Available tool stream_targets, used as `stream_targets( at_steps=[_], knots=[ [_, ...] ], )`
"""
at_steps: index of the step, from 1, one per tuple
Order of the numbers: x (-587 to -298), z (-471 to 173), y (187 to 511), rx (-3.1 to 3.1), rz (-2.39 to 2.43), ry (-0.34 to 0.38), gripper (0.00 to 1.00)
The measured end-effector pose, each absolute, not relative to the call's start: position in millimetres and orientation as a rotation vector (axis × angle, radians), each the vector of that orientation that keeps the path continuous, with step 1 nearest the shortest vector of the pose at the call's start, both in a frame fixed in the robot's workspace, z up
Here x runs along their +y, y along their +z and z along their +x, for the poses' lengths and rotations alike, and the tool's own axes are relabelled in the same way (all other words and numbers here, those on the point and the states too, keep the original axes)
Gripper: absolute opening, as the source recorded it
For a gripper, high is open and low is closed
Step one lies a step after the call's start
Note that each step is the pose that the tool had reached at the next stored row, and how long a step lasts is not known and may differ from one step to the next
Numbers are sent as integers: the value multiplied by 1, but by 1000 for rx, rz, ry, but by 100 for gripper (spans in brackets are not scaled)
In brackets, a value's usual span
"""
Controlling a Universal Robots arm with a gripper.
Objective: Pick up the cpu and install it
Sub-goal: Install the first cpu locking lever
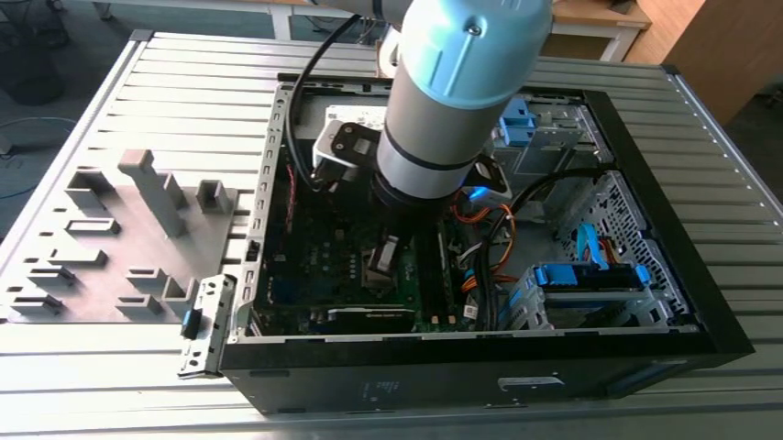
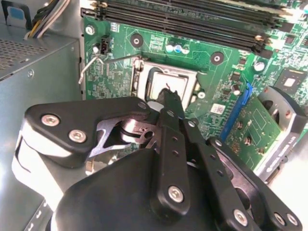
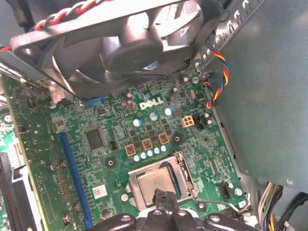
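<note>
The jaws are pressing together with nothing showing between them. The gripper (image 2: 169, 98) (image 3: 163, 197) is hanging right over one edge of the cpu (image 2: 161, 82) (image 3: 154, 183); I cannot tell whether it is touching. The cpu is lying flat inside the socket (image 2: 139, 79) (image 3: 185, 175), and a wire lever (image 2: 91, 65) is sticking out beside it. The socket is sitting near one edge of the motherboard (image 2: 192, 53) (image 3: 144, 125), between the memory slots (image 2: 183, 14) and the fan (image 3: 134, 43). The arm (image 1: 453, 92) is reaching down into the open case (image 1: 722, 330), which is resting on the table (image 1: 183, 82).
</note>
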State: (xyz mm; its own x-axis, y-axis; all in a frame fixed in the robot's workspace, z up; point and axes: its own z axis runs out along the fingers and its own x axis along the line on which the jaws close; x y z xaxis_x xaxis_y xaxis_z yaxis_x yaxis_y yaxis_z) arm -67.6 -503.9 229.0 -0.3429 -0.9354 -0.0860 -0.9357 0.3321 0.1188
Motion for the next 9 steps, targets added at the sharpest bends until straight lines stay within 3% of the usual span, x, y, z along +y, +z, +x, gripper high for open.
stream_targets(
  at_steps=[9],
  knots=[
    [-504,-68,229,2562,-1799,231,11]
  ],
)
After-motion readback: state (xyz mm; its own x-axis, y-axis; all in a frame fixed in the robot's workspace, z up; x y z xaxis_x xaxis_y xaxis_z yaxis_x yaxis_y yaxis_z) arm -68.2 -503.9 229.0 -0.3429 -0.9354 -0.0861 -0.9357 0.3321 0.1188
